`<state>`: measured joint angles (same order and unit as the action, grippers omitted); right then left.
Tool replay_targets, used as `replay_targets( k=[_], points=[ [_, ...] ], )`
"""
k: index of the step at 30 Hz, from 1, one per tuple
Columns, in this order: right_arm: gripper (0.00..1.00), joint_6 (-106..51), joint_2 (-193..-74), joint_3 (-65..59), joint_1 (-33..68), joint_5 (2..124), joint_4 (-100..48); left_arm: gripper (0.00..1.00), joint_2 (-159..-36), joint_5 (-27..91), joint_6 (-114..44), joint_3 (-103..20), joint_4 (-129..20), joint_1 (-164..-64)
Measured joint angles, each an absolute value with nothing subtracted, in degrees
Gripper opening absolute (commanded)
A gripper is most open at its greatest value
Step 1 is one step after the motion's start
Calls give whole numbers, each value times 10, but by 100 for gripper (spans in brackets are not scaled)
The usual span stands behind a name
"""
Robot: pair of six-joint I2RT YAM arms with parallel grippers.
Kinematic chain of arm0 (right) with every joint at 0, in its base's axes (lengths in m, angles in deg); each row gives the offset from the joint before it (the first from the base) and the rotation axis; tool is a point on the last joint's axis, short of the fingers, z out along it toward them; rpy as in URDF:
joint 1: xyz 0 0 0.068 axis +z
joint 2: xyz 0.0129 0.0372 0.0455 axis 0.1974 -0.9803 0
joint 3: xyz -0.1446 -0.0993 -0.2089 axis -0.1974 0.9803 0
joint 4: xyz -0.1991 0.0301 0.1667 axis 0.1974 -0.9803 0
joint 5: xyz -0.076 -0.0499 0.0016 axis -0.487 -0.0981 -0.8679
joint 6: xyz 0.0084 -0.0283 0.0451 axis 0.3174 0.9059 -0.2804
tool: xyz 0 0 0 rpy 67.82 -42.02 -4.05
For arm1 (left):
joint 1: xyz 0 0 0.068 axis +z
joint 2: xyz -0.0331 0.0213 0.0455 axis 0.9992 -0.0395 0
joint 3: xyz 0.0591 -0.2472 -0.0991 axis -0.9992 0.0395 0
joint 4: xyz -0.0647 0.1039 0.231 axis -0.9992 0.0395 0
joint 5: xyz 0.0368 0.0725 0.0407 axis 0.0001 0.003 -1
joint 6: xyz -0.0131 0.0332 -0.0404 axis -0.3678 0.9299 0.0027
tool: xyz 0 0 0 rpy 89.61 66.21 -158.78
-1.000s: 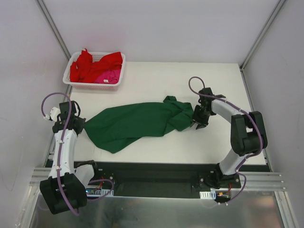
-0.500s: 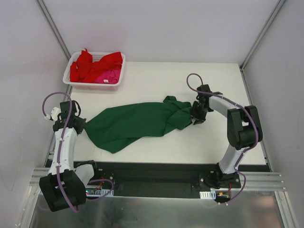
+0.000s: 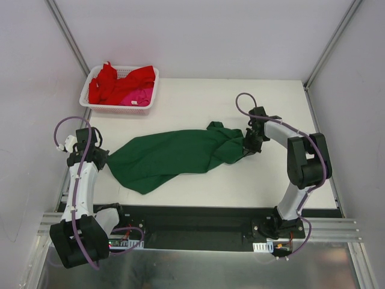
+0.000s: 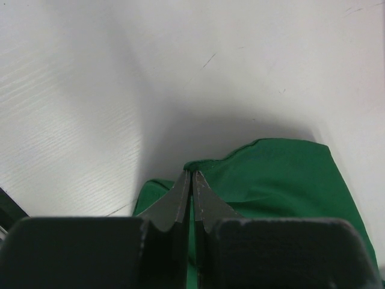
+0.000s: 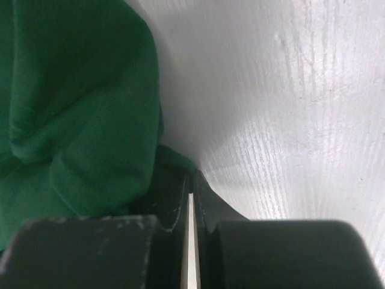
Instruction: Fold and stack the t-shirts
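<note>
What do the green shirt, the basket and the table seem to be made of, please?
Green shirt: soft matte cloth, probably cotton; it lies in loose folds and wrinkles.
Basket: most likely white plastic; thin mesh walls under a stiff rim.
Table: white, faintly glossy board with fine grain lines in the wrist views, perhaps laminate or painted wood.

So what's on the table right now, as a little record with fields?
green t-shirt: crumpled, stretched across the middle of the table
basket: far left corner, holding red t-shirt and pink t-shirt
left claw: shut on the green t-shirt's left edge
right claw: shut at its right edge; grip on cloth unclear
</note>
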<state>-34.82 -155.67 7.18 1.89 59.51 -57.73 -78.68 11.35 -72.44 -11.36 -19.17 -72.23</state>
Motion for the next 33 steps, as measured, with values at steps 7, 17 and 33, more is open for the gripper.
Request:
replay_targets(
  k=[7,17,33],
  points=[
    [1,-331,-1517,71,20,555,-608,0,-786,120,-691,-151,-191,-722],
    [1,-296,-1298,-81,20,524,-717,0,-778,170,-608,-307,-174,-723],
    [1,-201,-1341,-632,18,515,-687,0,-932,184,-584,-760,-139,-723]
  ],
)
